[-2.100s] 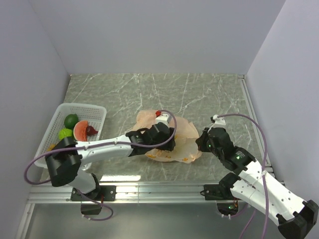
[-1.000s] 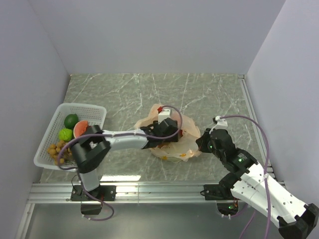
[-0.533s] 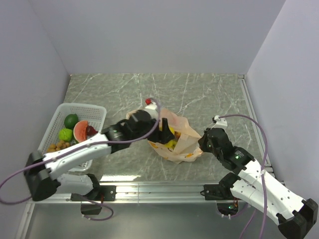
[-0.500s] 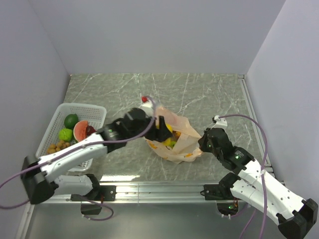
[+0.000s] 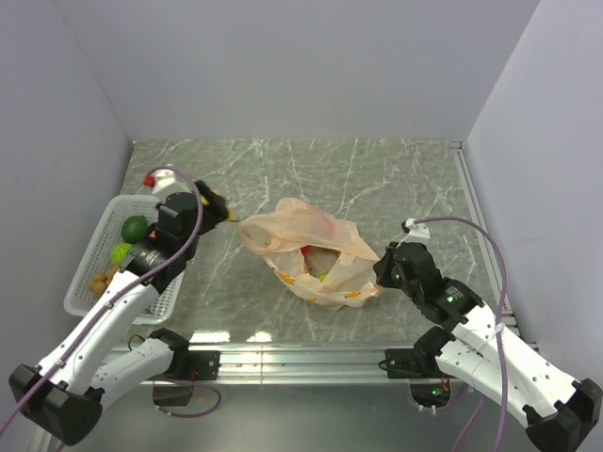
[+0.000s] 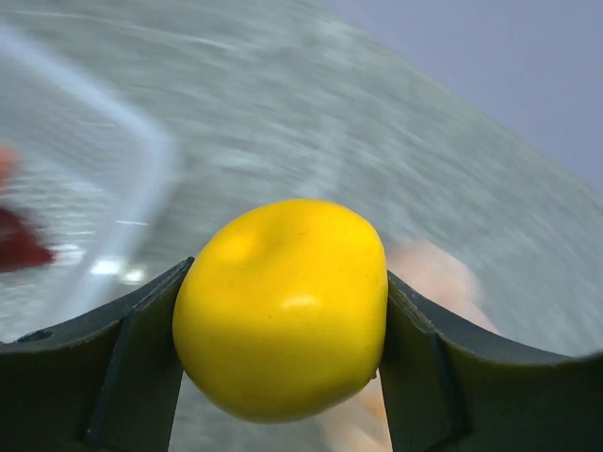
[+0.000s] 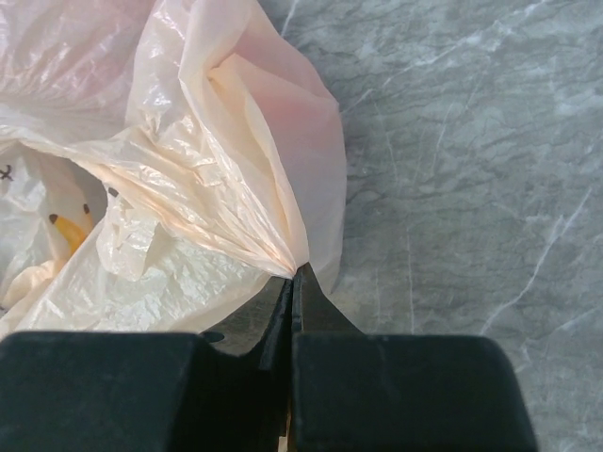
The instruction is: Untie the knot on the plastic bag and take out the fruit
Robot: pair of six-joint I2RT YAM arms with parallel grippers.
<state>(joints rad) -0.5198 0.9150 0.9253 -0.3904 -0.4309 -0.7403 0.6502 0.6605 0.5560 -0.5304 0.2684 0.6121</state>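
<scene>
Left gripper (image 6: 283, 320) has the lemon (image 6: 281, 307) clamped between both fingers, up beside the basket's (image 5: 104, 247) far right corner, close to the bag's left edge. Right gripper (image 7: 294, 282) is pressed together on a fold of the bag's right edge, with the bag lying open mid-table, fruit (image 5: 314, 266) showing inside.

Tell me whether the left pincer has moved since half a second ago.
Yes. The left pincer, gripping the yellow fruit, moved left from the plastic bag toward the white basket.
</scene>
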